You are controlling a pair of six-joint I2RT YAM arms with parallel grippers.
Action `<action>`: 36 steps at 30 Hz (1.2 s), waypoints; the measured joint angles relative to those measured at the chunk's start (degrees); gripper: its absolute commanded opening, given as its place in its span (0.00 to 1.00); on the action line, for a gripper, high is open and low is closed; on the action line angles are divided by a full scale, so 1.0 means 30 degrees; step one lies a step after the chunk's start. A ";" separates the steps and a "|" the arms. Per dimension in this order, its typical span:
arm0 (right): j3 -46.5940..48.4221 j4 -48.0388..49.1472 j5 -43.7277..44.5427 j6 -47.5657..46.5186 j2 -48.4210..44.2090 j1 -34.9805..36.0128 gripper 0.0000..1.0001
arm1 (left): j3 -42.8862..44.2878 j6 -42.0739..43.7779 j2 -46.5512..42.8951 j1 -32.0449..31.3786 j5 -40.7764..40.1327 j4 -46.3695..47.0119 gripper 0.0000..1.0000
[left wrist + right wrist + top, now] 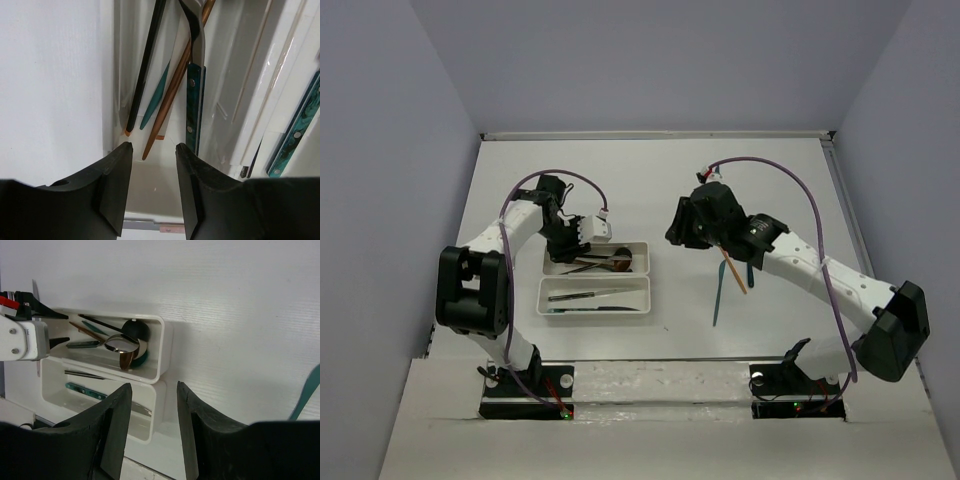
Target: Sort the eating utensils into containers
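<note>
Handles lie just ahead of your left pincer [153, 147]. Its fingers stand apart with nothing between them, hanging over one end of the far tray [638, 250]. Beyond the fingertips, lengthwise in that tray, you see a black handle [145, 75], a slim teal handle [157, 95], a copper handle [172, 90] and a riveted teal-marbled handle [194, 105]. To this pincer's right, the near tray [645, 293] holds another teal-marbled handle [297, 130]. The two trays sit side by side on the white counter [650, 180].

Your right pincer [154, 386] is also parted and holds nothing. It hovers above the counter, well apart from the trays, which lie ahead of it and to its left. From there you see a black spoon bowl [136, 330], a silver spoon bowl [121, 343] and a copper spoon bowl [127, 359] at the far tray's closer end. A teal utensil [720, 290] lies on the counter to this pincer's right, outside both trays, with an orange utensil [733, 270] just beside it under the arm.
</note>
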 measured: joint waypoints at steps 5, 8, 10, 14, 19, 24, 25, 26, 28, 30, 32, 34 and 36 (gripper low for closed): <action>-0.0066 0.0007 0.0007 0.0000 0.0189 0.0000 0.49 | 0.0073 -0.0321 0.0051 0.0000 -0.0124 0.0240 0.52; -0.0138 -0.0488 0.0510 0.0000 0.0219 -0.0160 0.52 | 0.0182 -0.0692 -0.0051 0.0000 -0.0029 0.0364 0.52; -0.0146 -0.0852 0.0656 -0.0007 0.0270 -0.0503 0.51 | 0.0306 -0.1370 -0.0444 0.0000 0.0087 0.0488 0.52; -0.1042 -0.1180 0.0503 -0.0474 0.0401 -0.3942 0.51 | 0.0576 -0.3541 -0.1698 0.0022 0.0087 0.1552 0.53; -0.2703 -0.1763 0.1166 -0.1209 0.2091 -0.8714 0.50 | 0.0714 -0.6645 -0.3082 0.0663 0.0066 0.3475 0.54; -0.3402 -0.2718 0.1807 -0.1290 0.4000 -0.8947 0.48 | 0.0321 -0.8480 -0.4138 0.1938 0.0087 0.4947 0.55; -0.3402 -0.2732 0.1960 -0.1282 0.4466 -0.8903 0.46 | 0.0131 -0.8626 -0.4320 0.2055 0.0080 0.5253 0.55; -0.3402 -0.2739 0.2025 -0.1275 0.4852 -0.8896 0.45 | -0.0262 -0.8765 -0.4743 0.2186 0.0080 0.5486 0.55; -0.3402 -0.2820 0.2222 -0.1275 0.5544 -0.8896 0.43 | -0.0933 -0.8969 -0.5391 0.2251 0.0087 0.5727 0.55; -0.3257 -0.2892 0.2280 -0.1188 0.6076 -0.8903 0.42 | -0.1355 -0.9020 -0.5727 0.2251 0.0102 0.5916 0.56; -0.3031 -0.2849 0.2528 -0.1064 0.6324 -0.8896 0.41 | -0.1661 -0.9034 -0.5894 0.2251 0.0102 0.6054 0.56; -0.2812 -0.2885 0.2754 -0.1049 0.6543 -0.8896 0.39 | -0.1851 -0.9034 -0.5960 0.2251 0.0102 0.6113 0.56; -0.2550 -0.2892 0.3024 -0.1042 0.6768 -0.8888 0.34 | -0.1996 -0.9034 -0.6033 0.2251 0.0102 0.6200 0.56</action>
